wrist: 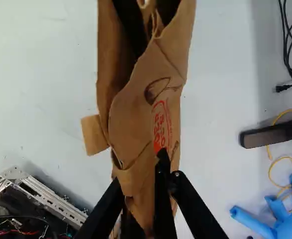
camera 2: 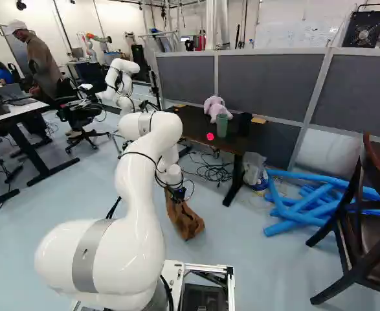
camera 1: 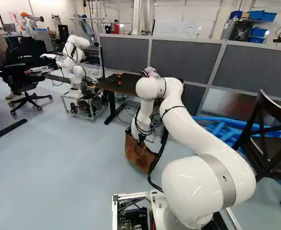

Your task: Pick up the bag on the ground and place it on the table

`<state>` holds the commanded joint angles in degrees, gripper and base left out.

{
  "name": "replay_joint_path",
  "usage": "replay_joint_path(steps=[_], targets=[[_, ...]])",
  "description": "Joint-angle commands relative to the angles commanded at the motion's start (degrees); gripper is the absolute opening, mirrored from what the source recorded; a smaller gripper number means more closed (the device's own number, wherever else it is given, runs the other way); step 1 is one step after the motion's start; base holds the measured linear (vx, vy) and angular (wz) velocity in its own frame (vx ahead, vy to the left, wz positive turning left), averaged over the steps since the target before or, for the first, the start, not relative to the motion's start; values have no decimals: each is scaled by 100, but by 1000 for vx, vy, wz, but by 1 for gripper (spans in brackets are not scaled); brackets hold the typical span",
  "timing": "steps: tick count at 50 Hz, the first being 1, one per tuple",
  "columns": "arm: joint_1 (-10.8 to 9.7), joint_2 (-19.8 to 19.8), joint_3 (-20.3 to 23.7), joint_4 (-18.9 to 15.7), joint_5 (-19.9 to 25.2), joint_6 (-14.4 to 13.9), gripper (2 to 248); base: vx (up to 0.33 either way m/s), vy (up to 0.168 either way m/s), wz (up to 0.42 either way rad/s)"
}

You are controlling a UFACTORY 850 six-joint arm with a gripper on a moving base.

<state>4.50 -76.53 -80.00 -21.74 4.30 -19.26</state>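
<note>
Because the bag's upper edge is pinched, lift looks like the next step

Brown paper bag (wrist: 131,104) is below the table top and on its near side, down by the floor (camera 2: 118,259); can't tell whether its bottom touches. Gripper (wrist: 140,168) is clamped on a crumpled edge of the bag, paper squeezed from both sides, fingers close together. Edge grip makes sense: body is too wide and soft to grasp whole, and a thin fold fits easily. Downside, the bag leans off line, so it may swing or the paper may tear or slip.

White arm (camera 2: 138,188) reaches ahead and down to the bag. Dark table (camera 2: 193,124) stands just beyond, so the bag likely has to go up past the table's near edge before going forward. Top is shared with a pink plush toy (camera 2: 213,107), a green cup (camera 2: 222,126) and a small red item (camera 2: 210,137); a dragging bag bottom could knock these. Grey partition (camera 2: 267,81) backs the table and limits overreach. Loose cables (camera 2: 210,171) lie under it, could snag a low bag. Another robot (camera 1: 73,52) is off the table's far-left end in the left base view; blue foam tubes (camera 2: 306,210) and wooden chair (camera 2: 361,227) sit to the right, probably out of the way.
</note>
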Motion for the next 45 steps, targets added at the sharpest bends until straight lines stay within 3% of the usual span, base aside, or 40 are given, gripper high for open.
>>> replay_joint_path(steps=[28,45], targets=[[89,705,807,12,-99,0,21,0,0,0],[135,1166,1369,314,-99,0,21,0,0,0]])
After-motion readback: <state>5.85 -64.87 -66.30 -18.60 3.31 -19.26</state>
